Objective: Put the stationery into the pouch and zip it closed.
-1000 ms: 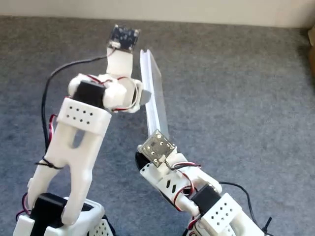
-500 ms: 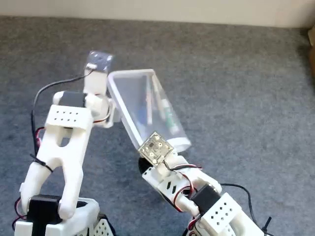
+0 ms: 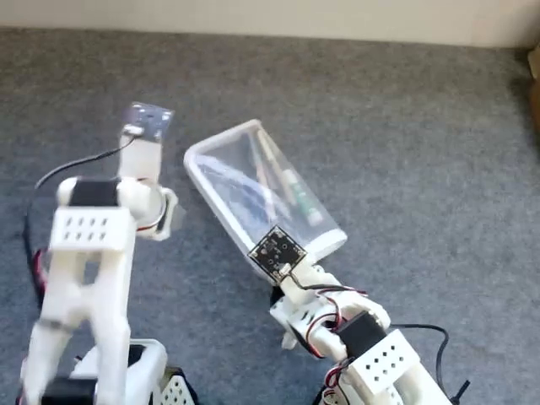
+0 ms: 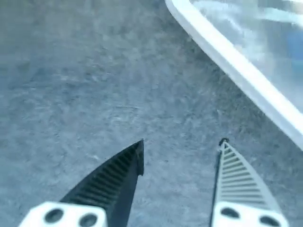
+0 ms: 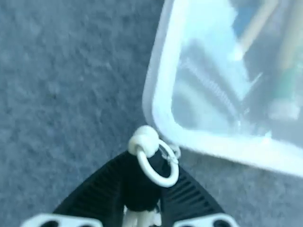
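Grey carpet (image 3: 422,126) covers the surface, meeting a pale wall (image 3: 337,17) along the far edge

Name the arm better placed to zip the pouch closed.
Right. The right end effector is shut on the zipper pull at a corner of the pouch; the left end effector hangs open over the grey surface beside it, empty.

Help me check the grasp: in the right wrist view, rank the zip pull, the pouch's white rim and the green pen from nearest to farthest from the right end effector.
1. The zip pull: clamped in the right end effector itself.
2. The pouch's white rim: just beyond the pull, at the corner.
3. The green pen: lying inside, past the rim, farthest.
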{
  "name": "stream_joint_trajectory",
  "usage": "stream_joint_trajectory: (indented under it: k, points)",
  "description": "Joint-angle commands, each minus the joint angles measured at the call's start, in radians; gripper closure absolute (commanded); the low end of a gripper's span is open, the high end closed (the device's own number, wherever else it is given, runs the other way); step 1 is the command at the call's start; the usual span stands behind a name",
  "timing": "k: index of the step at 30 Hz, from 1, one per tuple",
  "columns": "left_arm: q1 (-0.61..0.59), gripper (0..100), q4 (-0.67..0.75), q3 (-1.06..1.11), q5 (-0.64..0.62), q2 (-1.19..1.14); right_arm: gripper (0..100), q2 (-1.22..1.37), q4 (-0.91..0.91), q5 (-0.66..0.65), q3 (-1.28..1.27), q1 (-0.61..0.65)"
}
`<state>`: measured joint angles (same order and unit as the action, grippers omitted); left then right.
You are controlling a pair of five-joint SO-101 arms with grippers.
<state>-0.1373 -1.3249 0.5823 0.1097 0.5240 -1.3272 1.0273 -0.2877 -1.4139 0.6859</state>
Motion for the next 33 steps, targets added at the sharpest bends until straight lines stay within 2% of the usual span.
stream_joint_trajectory:
  k: [1, 5, 9, 13, 15, 18, 21, 26, 31, 33]
  points:
    - [-0.090, 76, -0.014, 0.056, 0.006, 0.260, 93.2, -0.007, 0.122, -0.018, 0.134, -0.018]
    - [-0.180, 76, -0.009, 0.162, 0.005, 0.407, 92.0, 0.012, 0.186, -0.021, 0.208, -0.018]
    - [-0.248, 76, -0.009, 0.254, 0.005, 0.509, 91.8, 0.203, 0.183, -0.021, 0.239, -0.019]
    - [-0.278, 76, -0.009, 0.317, 0.005, 0.579, 90.9, 0.432, 0.226, -0.018, 0.364, -0.019]
    - [-0.278, 76, -0.009, 0.343, 0.005, 0.610, 86.8, 0.519, 0.291, -0.018, 0.427, -0.019]
    - [-0.278, 76, -0.009, 0.377, 0.005, 0.650, 80.3, 0.605, 0.367, -0.020, 0.484, -0.019]
    - [-0.278, 76, -0.009, 0.390, 0.005, 0.677, 79.8, 0.627, 0.392, -0.021, 0.498, -0.015]
    - [-0.275, 76, -0.009, 0.387, 0.003, 0.693, 80.0, 0.638, 0.374, -0.018, 0.506, -0.012]
    - [-0.275, 76, -0.008, 0.390, 0.003, 0.693, 80.0, 0.641, 0.220, -0.009, 0.463, 0.045]
    - [-0.275, 76, -0.008, 0.390, 0.003, 0.693, 80.1, 0.644, 0.171, 0.035, 0.429, 0.054]
